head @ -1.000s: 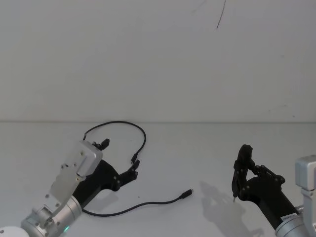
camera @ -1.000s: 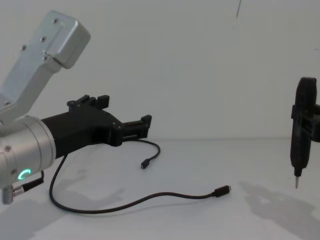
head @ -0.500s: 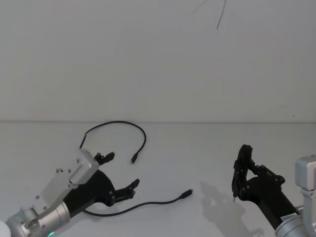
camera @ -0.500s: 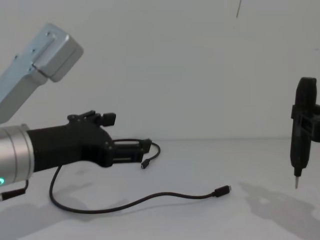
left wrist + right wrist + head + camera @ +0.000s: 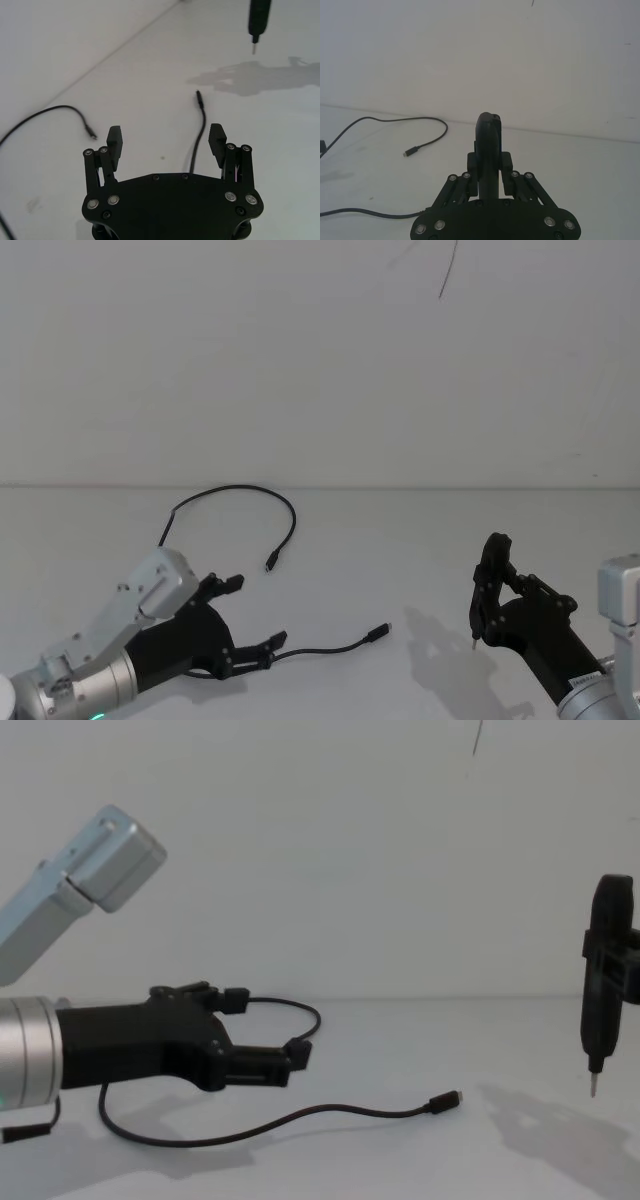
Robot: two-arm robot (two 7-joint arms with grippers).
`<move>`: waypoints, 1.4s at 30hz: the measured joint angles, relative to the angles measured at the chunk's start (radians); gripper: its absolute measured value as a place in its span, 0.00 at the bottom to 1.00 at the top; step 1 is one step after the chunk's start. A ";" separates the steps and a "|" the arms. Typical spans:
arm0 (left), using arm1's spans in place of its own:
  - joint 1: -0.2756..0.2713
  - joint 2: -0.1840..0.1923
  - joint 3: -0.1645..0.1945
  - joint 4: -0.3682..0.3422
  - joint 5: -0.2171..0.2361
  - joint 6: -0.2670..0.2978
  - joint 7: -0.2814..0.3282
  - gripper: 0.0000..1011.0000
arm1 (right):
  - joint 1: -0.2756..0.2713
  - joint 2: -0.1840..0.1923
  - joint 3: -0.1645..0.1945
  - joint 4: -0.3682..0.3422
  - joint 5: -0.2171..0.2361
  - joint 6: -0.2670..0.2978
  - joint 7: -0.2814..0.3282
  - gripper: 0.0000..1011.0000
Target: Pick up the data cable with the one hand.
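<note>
Lower than a moment ago, your left gripper (image 5: 252,612) hangs at lower left with its fingers spread wide, and the data cable (image 5: 330,648) runs between them on the table (image 5: 400,530). At lower right, the right gripper (image 5: 490,162) clamps a pen-shaped tool (image 5: 597,1020). Farther back, the cable loops toward centre-left.

Cable (image 5: 235,489): black, silver at the plug tips. Left gripper (image 5: 165,132): black; wrist (image 5: 30,1045) silver. Tool (image 5: 605,970): black, grey metal tip. Table (image 5: 400,540): plain white. Wall (image 5: 300,360): plain white.
</note>
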 joint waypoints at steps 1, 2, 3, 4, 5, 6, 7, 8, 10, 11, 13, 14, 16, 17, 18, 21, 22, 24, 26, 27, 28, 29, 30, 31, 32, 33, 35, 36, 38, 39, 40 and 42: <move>-0.004 -0.001 0.003 0.005 -0.001 -0.001 -0.010 0.99 | 0.000 0.000 0.000 0.000 0.000 0.000 0.000 0.27; -0.012 -0.005 0.009 0.016 -0.002 -0.003 -0.026 0.99 | 0.000 0.000 0.000 0.000 0.000 0.000 0.000 0.27; -0.018 -0.007 0.013 0.023 -0.003 -0.004 -0.033 0.99 | 0.000 0.000 0.000 0.000 0.000 0.000 0.000 0.27; -0.027 -0.010 0.020 0.035 -0.003 -0.008 -0.051 0.99 | 0.000 0.000 0.000 0.000 0.000 0.000 0.000 0.27; -0.032 -0.013 0.024 0.041 -0.003 -0.010 -0.059 0.99 | 0.000 0.000 0.000 0.000 0.000 0.000 0.000 0.27; -0.038 -0.015 0.029 0.049 -0.003 -0.012 -0.066 0.99 | 0.000 0.000 0.000 0.000 0.000 0.000 0.000 0.27; -0.043 -0.017 0.032 0.055 -0.003 -0.013 -0.073 0.99 | 0.000 0.000 0.000 0.000 0.000 0.000 0.000 0.27; -0.054 -0.022 0.041 0.068 -0.002 -0.017 -0.087 0.99 | 0.000 0.000 0.000 0.000 0.000 0.000 0.000 0.27; -0.065 -0.026 0.048 0.082 0.001 -0.022 -0.100 0.99 | 0.000 0.000 0.000 0.000 0.000 0.000 0.000 0.27; -0.075 -0.030 0.056 0.095 0.005 -0.025 -0.109 0.99 | 0.000 0.000 0.000 0.000 0.000 0.000 0.000 0.27; -0.084 -0.035 0.063 0.107 0.010 -0.028 -0.118 0.99 | 0.000 0.000 0.000 0.000 0.000 0.000 0.000 0.27; -0.091 -0.037 0.068 0.116 0.014 -0.030 -0.121 0.99 | 0.000 0.000 0.000 0.000 0.000 0.000 0.000 0.27; -0.105 -0.043 0.077 0.134 0.023 -0.034 -0.130 0.99 | 0.000 0.000 0.000 0.000 0.000 0.000 0.000 0.27; -0.115 -0.048 0.084 0.148 0.031 -0.036 -0.135 0.99 | 0.000 0.000 0.000 0.000 0.000 0.000 0.000 0.27; -0.119 -0.050 0.086 0.154 0.035 -0.036 -0.136 0.99 | 0.000 0.000 0.000 0.000 0.000 0.000 0.000 0.27; -0.131 -0.057 0.094 0.171 0.045 -0.036 -0.139 0.99 | 0.000 0.000 0.000 0.000 0.000 0.000 0.000 0.27; -0.137 -0.061 0.097 0.181 0.051 -0.036 -0.139 0.99 | 0.000 0.000 0.000 0.000 0.000 0.000 0.000 0.27; -0.146 -0.067 0.102 0.195 0.059 -0.032 -0.139 0.99 | 0.000 0.000 0.000 0.000 0.000 0.000 0.000 0.27; -0.151 -0.072 0.104 0.206 0.063 -0.027 -0.139 0.99 | 0.000 0.000 0.000 0.000 0.000 0.000 0.000 0.27; -0.154 -0.076 0.105 0.214 0.065 -0.022 -0.139 0.99 | 0.000 0.000 0.000 0.000 0.000 0.000 0.000 0.27; -0.154 -0.076 0.105 0.214 0.065 -0.022 -0.139 0.99 | 0.000 0.000 0.000 0.000 0.000 0.000 0.000 0.27; -0.158 -0.083 0.106 0.225 0.066 -0.015 -0.139 0.99 | 0.000 0.000 0.000 0.000 0.000 0.000 0.000 0.27; -0.162 -0.090 0.107 0.236 0.066 -0.010 -0.139 0.99 | 0.000 0.000 0.000 0.000 0.000 0.000 0.000 0.27; -0.163 -0.091 0.107 0.239 0.066 -0.008 -0.139 0.99 | 0.000 0.000 0.000 0.000 0.000 0.000 0.000 0.27; -0.166 -0.096 0.107 0.246 0.066 -0.005 -0.139 0.99 | 0.000 0.000 0.000 0.000 0.000 0.000 0.000 0.27; -0.168 -0.103 0.108 0.256 0.066 0.000 -0.139 0.99 | 0.000 0.000 0.000 0.000 0.000 0.000 0.000 0.27; -0.171 -0.110 0.108 0.264 0.065 0.005 -0.138 0.99 | 0.000 0.000 0.000 0.000 0.000 0.000 0.000 0.27; -0.173 -0.115 0.109 0.271 0.065 0.007 -0.138 0.99 | 0.000 0.000 0.000 0.000 0.000 0.000 0.000 0.27; -0.178 -0.125 0.110 0.284 0.063 0.015 -0.138 0.99 | 0.000 0.000 0.000 0.000 0.000 0.000 0.000 0.27; -0.178 -0.127 0.110 0.287 0.062 0.017 -0.138 0.99 | 0.000 0.000 0.000 0.000 0.000 0.000 0.000 0.27; -0.180 -0.131 0.111 0.291 0.061 0.020 -0.138 0.97 | 0.000 0.000 0.000 0.000 0.000 0.000 0.000 0.27; -0.184 -0.141 0.112 0.302 0.057 0.028 -0.138 0.94 | 0.000 0.000 0.000 0.000 0.000 0.000 0.000 0.27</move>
